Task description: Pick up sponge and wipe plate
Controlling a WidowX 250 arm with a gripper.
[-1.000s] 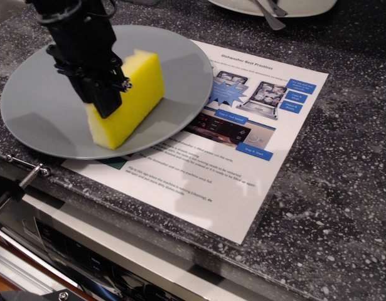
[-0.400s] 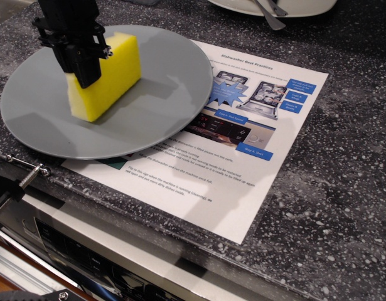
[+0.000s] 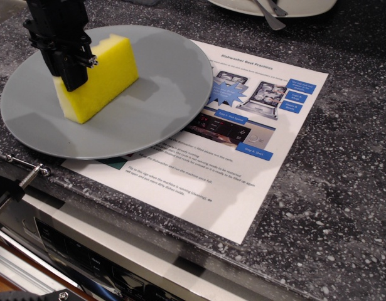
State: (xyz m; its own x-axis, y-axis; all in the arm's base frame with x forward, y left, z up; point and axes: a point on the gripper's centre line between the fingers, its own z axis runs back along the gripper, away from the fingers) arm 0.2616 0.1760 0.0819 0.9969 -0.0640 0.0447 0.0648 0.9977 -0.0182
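The blue-grey round plate [image 3: 155, 106] lies on the dark speckled counter at the upper left. My black gripper [image 3: 72, 74] comes down from the top left and is shut on the yellow sponge [image 3: 103, 78]. The sponge rests on the plate's left half, its long side running from lower left to upper right. The gripper's near finger covers the sponge's left end; the far finger is hidden behind it.
A printed dishwasher sheet [image 3: 236, 132] lies partly under the plate's right edge. A white dish with a utensil [image 3: 274, 7] stands at the top edge. The counter's front edge and an appliance panel [image 3: 98, 251] run along the bottom left.
My gripper has carried the sponge across the plate from its lower middle toward the upper left, staying shut on it.
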